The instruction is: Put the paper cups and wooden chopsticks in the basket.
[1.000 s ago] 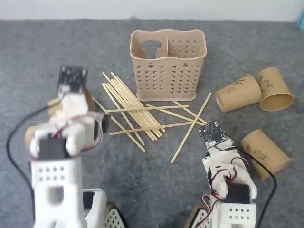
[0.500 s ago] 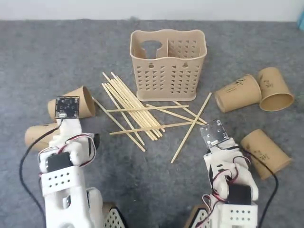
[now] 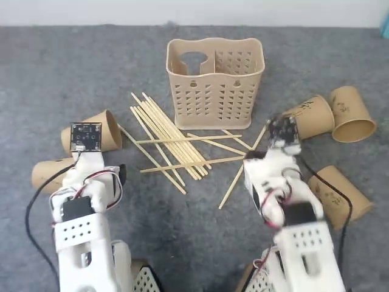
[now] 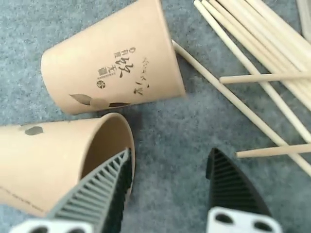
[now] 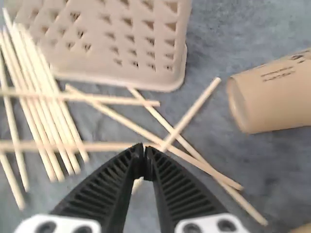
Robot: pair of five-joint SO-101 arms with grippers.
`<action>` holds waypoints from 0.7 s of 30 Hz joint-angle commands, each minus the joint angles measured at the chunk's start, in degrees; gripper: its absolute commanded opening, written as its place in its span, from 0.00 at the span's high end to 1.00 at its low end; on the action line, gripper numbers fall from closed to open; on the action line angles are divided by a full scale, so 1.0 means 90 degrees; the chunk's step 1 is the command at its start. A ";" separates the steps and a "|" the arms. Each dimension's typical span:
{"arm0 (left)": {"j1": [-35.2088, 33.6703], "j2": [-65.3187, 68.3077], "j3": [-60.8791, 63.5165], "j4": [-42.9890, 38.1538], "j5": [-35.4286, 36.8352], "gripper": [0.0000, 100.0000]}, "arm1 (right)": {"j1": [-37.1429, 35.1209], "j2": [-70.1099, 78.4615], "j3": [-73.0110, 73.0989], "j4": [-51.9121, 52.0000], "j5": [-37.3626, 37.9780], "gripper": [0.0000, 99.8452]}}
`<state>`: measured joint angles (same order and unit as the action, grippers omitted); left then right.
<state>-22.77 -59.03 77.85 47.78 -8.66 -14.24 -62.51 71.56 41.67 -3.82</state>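
The job looks barely begun: the beige slotted basket (image 3: 216, 97) stands upright at the far middle of the table, and both of its compartments appear empty as far as the high view sees into them. All five paper cups (image 3: 304, 118) lie on their sides outside it, three to the right of the basket and two to the left. The wooden chopsticks (image 3: 170, 137) lie scattered in a loose crossing pile just in front of the basket, a few reaching up to its base. The left gripper (image 4: 170, 158) hovers partly open with nothing in it, low over the two left cups, one finger at the rim of the nearer cup (image 4: 58, 155) (a likely first pick, by the look of it). The right gripper (image 5: 144, 150) is closed tip to tip with nothing visibly caught in it, poised above the crossed chopsticks near the basket's right corner, with one of the right-hand cups near by. So every cup and every stick seems left to move. The surface is a grey, felt-like carpet (image 3: 73, 61) covering the whole table; behind it runs a pale strip of wall (image 3: 182, 12), and a sliver of something blue (image 3: 386, 24) shows at the far right edge
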 commanded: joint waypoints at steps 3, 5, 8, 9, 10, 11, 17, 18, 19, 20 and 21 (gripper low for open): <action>-0.0049 0.0010 -0.0034 -0.0234 0.0000 0.76 | -0.0073 0.2300 -0.0371 -0.3092 -0.0801 0.99; -0.0049 0.0049 -0.0034 -0.0332 0.0000 0.76 | -0.0054 0.2857 -0.0352 -0.3795 -0.0801 0.99; -0.0049 0.0049 -0.0034 -0.0332 -0.0010 0.76 | -0.0054 0.3619 -0.0254 -0.4498 -0.0801 0.99; -0.0049 0.0049 -0.0034 -0.0332 -0.0010 0.76 | -0.0054 0.3824 -0.0234 -0.4723 -0.0801 0.99; -0.0049 0.0049 -0.0034 -0.0332 -0.0020 0.76 | -0.0054 0.4020 -0.0234 -0.4987 -0.0801 0.99; -0.0049 0.0049 -0.0034 -0.0332 -0.0020 0.76 | -0.0044 0.4234 -0.0225 -0.5280 -0.0801 0.99; -0.0029 0.0049 -0.0024 -0.0322 -0.0020 0.76 | 0.0044 0.5299 -0.0264 -0.6374 -0.0791 0.99; -0.0029 0.0049 -0.0024 -0.0322 -0.0020 0.76 | 0.0054 0.5416 -0.0303 -0.6501 -0.0791 0.99; -0.0039 0.0049 -0.0024 -0.0313 -0.0020 0.76 | 0.0083 0.5553 -0.0381 -0.6569 -0.0791 0.99; -0.0039 0.0049 -0.0024 -0.0313 -0.0020 0.76 | 0.0093 0.5661 -0.0440 -0.6618 -0.0791 0.99; -0.0039 0.0049 -0.0024 -0.0303 -0.0020 0.76 | 0.0103 0.5739 -0.0479 -0.6637 -0.0791 0.99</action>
<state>-22.68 -59.03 77.85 46.11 -8.66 -14.24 -12.75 71.21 -15.03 -10.42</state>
